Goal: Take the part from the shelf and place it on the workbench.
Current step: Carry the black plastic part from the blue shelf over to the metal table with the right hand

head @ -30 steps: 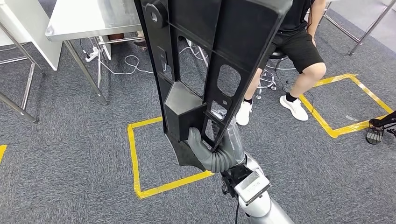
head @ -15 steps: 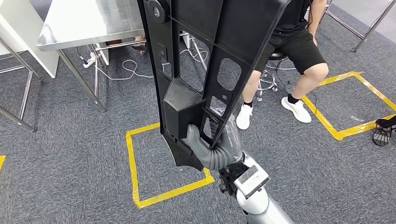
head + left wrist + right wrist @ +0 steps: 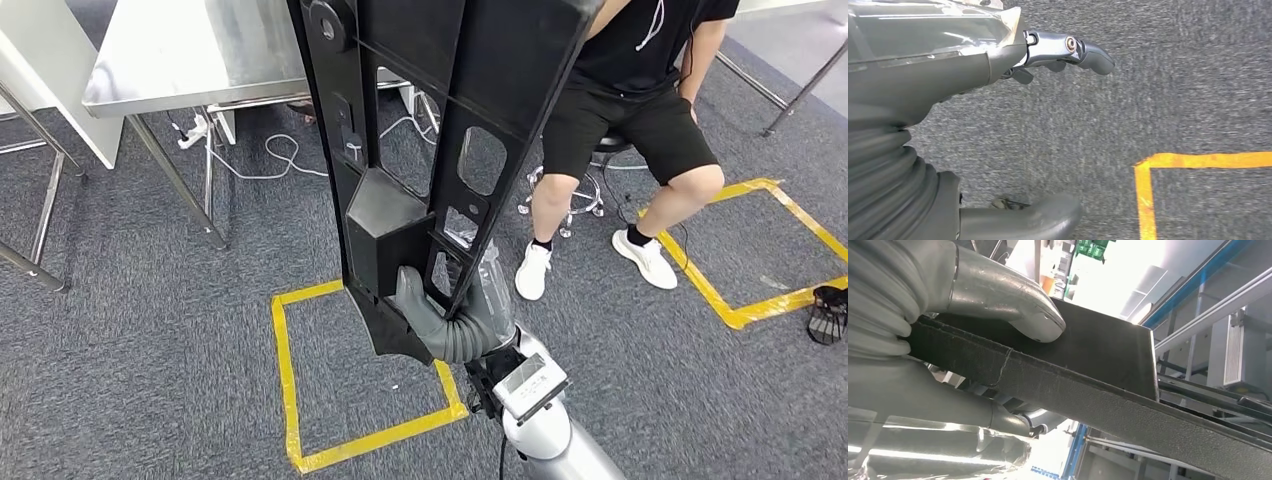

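My right hand [image 3: 452,322] grips a long black plastic part [image 3: 440,120] near its lower end and holds it upright in front of me, high above the carpet. The part has a boxy block and several cut-out openings. In the right wrist view the thumb [image 3: 1015,307] presses on the part's flat textured face [image 3: 1098,357], and the fingers wrap its underside. The steel workbench [image 3: 190,50] stands at the far left, apart from the part. My left hand [image 3: 948,95] hangs over the grey carpet with thumb and fingers apart, holding nothing.
A person [image 3: 640,90] sits on a stool at the far right, feet on the carpet. Yellow tape squares [image 3: 285,380] [image 3: 745,315] mark the floor. Cables [image 3: 270,150] lie under the workbench, beside its metal legs [image 3: 175,170].
The whole picture has shifted a little, so the camera has moved. The part stays upright in my right hand with the same grip.
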